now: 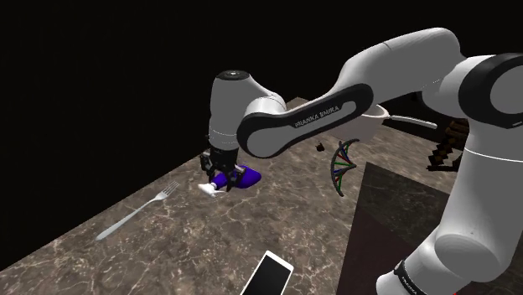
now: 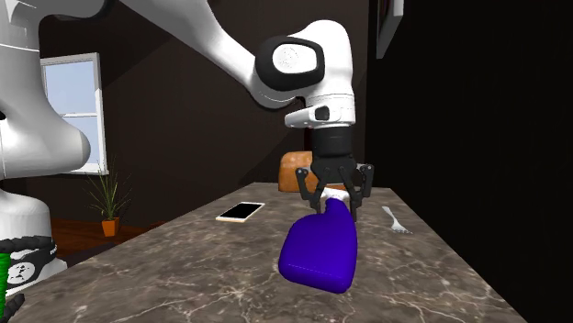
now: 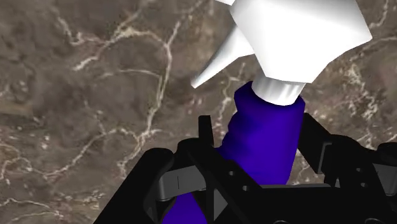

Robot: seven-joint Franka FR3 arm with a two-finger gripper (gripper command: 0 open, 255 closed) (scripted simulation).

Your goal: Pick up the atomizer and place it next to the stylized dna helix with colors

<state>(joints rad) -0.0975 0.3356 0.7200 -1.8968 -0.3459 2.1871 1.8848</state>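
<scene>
White robot arm w/ a black claw [image 2: 336, 204] reaching down over a brown marble desk [image 2: 184, 266]. The claw's fingers [image 3: 207, 137] are closed around the narrow neck of the atomizer [image 2: 320, 250], a deep blue-violet bottle w/ a white spray head [image 3: 299, 38]. The head sticks out past one side of the claw and the wide body slants away from the other side, low over the desk. Can't tell whether the body touches the surface.

A DNA helix [image 1: 344, 165], green strands w/ coloured rungs, stands upright well apart from the claw, to its right in the shoulder view. A silver fork [image 1: 138, 211] lies flat on the desk, apart from the claw, to its left in the same view. A phone [image 1: 270, 272], white edge & black screen, lies flat on the desk below the claw in that view, toward the camera.

Bkgd behind the claw in the second exterior view: dark wall, window [image 2: 73, 101], small potted plant [image 2: 108, 204].
</scene>
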